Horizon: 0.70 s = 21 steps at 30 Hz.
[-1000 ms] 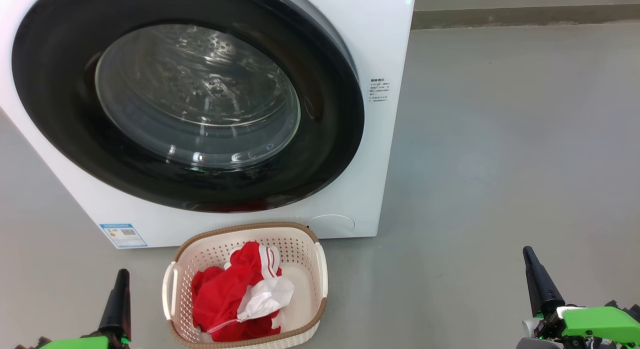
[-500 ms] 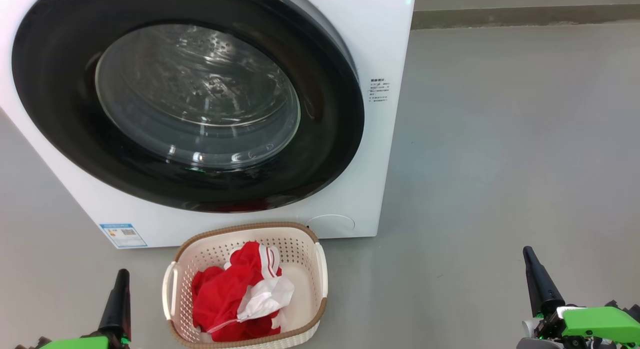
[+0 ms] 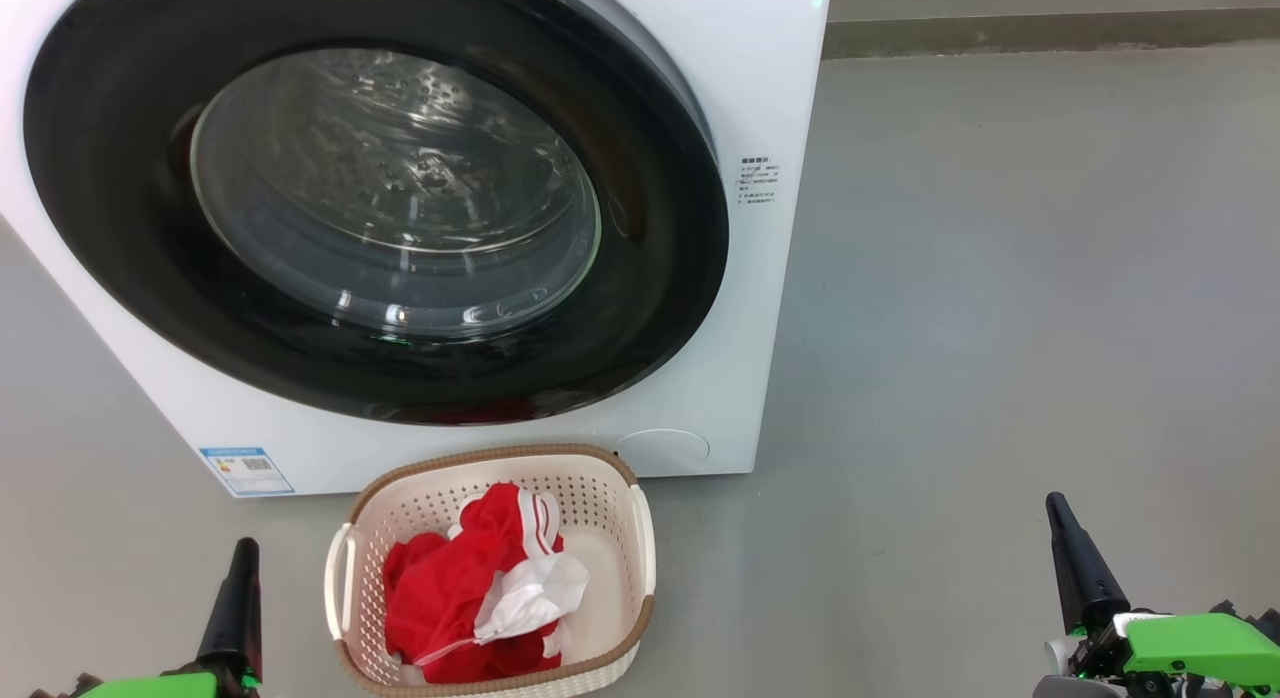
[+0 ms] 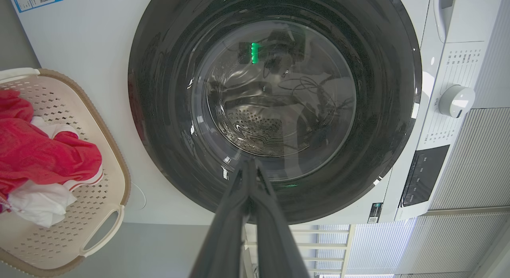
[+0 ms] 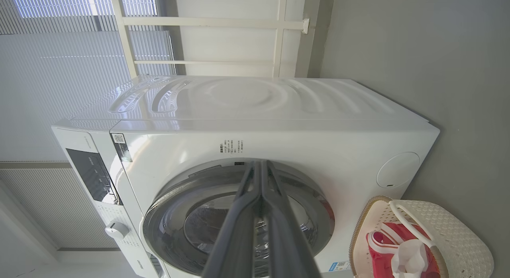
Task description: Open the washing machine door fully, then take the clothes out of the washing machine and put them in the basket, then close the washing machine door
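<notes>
The white washing machine (image 3: pixel 760 98) stands ahead with its black-rimmed glass door (image 3: pixel 390 193) lying flat against the front. On the floor before it sits the cream basket (image 3: pixel 640 538), holding the red and white clothes (image 3: pixel 470 588). My left gripper (image 3: pixel 243 556) rests low at the left of the basket, fingers pressed together, empty. My right gripper (image 3: pixel 1057 513) is shut too, low at the far right. The left wrist view looks past shut fingers (image 4: pixel 249 166) at the door (image 4: pixel 275 106), with the basket (image 4: pixel 115 178) to the left. The right wrist view shows the machine (image 5: pixel 279 110) and basket (image 5: pixel 458 238).
Bare grey floor (image 3: pixel 1000 328) spreads to the right of the machine, up to a dark skirting strip (image 3: pixel 1050 28). A blue label (image 3: pixel 245 470) marks the machine's lower left corner. A control dial (image 4: pixel 456 100) and dark panel sit beside the door.
</notes>
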### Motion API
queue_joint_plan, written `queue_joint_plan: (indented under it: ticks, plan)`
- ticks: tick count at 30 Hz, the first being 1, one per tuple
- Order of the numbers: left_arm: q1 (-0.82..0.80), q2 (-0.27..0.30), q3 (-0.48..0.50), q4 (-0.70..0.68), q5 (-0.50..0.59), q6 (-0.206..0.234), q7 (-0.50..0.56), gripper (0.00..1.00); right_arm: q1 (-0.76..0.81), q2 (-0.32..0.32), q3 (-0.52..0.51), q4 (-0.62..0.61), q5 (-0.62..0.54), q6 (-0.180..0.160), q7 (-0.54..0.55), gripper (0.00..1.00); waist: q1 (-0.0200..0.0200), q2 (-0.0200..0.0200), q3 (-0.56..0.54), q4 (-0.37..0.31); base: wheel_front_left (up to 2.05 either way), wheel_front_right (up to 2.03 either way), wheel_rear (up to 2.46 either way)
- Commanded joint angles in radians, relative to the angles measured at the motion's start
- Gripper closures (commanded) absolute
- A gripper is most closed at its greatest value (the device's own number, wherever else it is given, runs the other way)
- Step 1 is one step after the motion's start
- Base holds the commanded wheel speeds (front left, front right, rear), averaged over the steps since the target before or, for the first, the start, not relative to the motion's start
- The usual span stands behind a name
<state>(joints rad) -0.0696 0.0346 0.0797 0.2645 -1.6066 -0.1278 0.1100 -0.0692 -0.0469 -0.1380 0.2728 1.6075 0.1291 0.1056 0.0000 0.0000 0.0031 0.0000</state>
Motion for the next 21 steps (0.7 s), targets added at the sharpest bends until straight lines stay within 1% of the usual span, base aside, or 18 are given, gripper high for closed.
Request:
queue_joint_plan:
  ticks: [1,21]
  plan:
    - [-0.038,0.016,0.035,-0.02,-0.001,-0.003,0.004,1.0,-0.039,-0.004,0.024,-0.028,0.001,0.002,0.008,1.0,0.0,0.0,0.0,0.0,0.0,0.0,0.0]
    - [-0.038,0.016,0.035,-0.02,-0.001,-0.003,0.004,1.0,-0.039,-0.004,0.024,-0.028,0.001,0.002,0.008,1.0,0.0,0.0,0.0,0.0,0.0,0.0,0.0]
